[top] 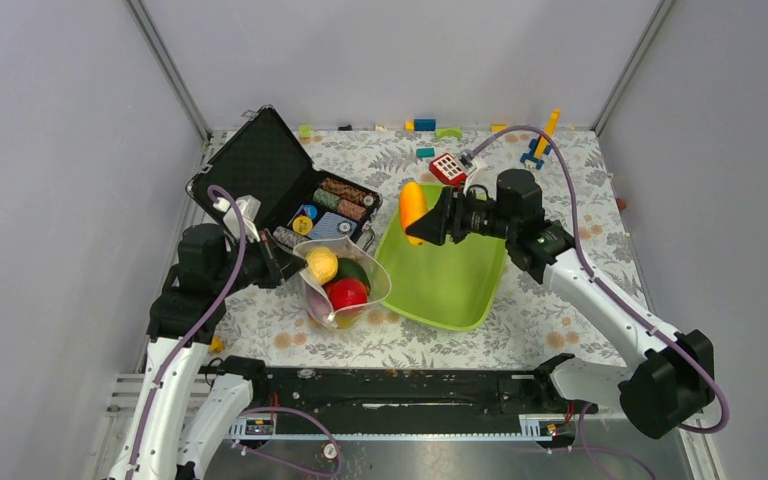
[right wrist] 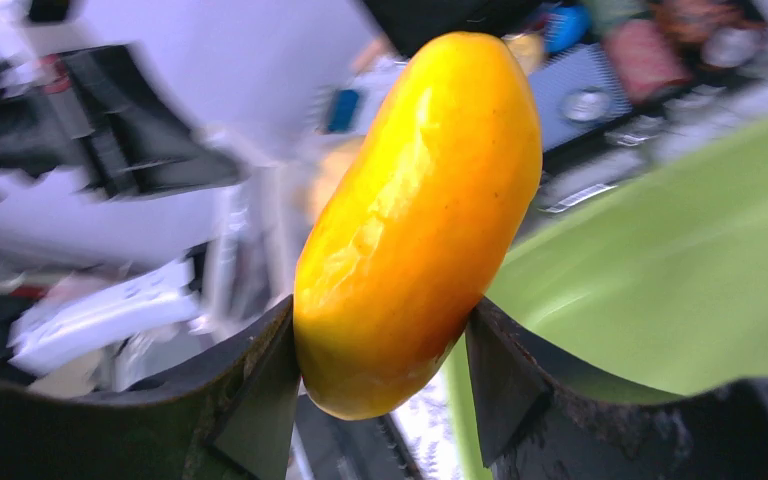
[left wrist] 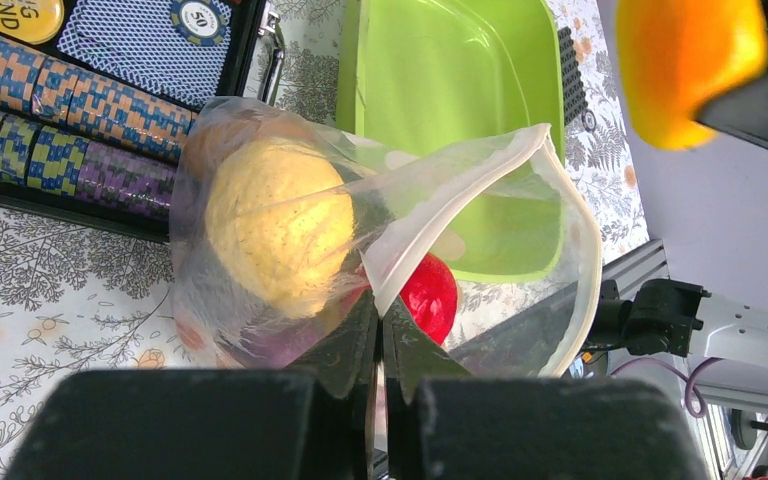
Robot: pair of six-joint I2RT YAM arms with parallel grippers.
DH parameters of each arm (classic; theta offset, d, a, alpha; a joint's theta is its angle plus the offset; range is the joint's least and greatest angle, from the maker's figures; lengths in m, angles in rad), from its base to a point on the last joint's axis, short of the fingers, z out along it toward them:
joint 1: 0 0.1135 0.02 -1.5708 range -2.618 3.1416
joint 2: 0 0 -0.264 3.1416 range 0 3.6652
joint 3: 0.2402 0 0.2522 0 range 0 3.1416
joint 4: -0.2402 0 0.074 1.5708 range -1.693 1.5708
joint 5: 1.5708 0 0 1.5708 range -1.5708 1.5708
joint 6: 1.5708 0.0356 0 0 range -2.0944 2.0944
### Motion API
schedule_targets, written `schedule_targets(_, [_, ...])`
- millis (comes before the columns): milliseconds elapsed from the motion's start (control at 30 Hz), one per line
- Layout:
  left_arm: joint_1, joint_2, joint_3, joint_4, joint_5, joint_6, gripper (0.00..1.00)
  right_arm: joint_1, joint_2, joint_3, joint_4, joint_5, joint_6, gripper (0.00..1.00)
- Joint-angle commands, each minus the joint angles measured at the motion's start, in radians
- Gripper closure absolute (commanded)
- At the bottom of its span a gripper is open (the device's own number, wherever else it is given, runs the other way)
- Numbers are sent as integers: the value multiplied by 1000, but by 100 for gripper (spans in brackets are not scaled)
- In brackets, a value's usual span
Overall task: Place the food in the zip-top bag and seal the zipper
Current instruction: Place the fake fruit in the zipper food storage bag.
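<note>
The clear zip-top bag stands open between the poker case and the green tray, holding a yellowish ball, a red apple and a dark avocado. My left gripper is shut on the bag's mouth edge; in the left wrist view the whitish zipper strip runs out of the closed jaws, with the ball and apple inside. My right gripper is shut on the orange mango, held above the tray's far left corner; the mango fills the right wrist view.
The lime-green tray lies right of the bag. An open black case with striped poker chips stands behind the bag. Small toy blocks lie along the table's far edge.
</note>
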Motion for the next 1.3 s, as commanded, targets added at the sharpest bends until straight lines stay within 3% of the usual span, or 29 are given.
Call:
schedule_targets(0, [9, 6, 11, 53, 11, 10, 99, 87, 21, 126, 101, -379, 69, 87])
schedule_targets(167, [12, 10, 14, 52, 30, 14, 99, 242, 93, 291, -226, -374, -176, 86])
schedule_targets(367, [16, 11, 16, 53, 32, 14, 99, 296, 189, 402, -336, -400, -239, 92])
schedule_targets(500, [16, 12, 14, 64, 46, 12, 99, 344, 281, 517, -529, -440, -346, 90])
schedule_targets(833, [22, 7, 15, 68, 125, 28, 99, 367, 529, 807, -945, -321, -336, 92])
schedule_targets(1133, [23, 1, 8, 76, 145, 29, 99, 378, 603, 888, -1036, -102, -280, 85])
schedule_targets(1267, [24, 3, 5, 77, 162, 32, 99, 378, 636, 928, -1019, 50, -189, 74])
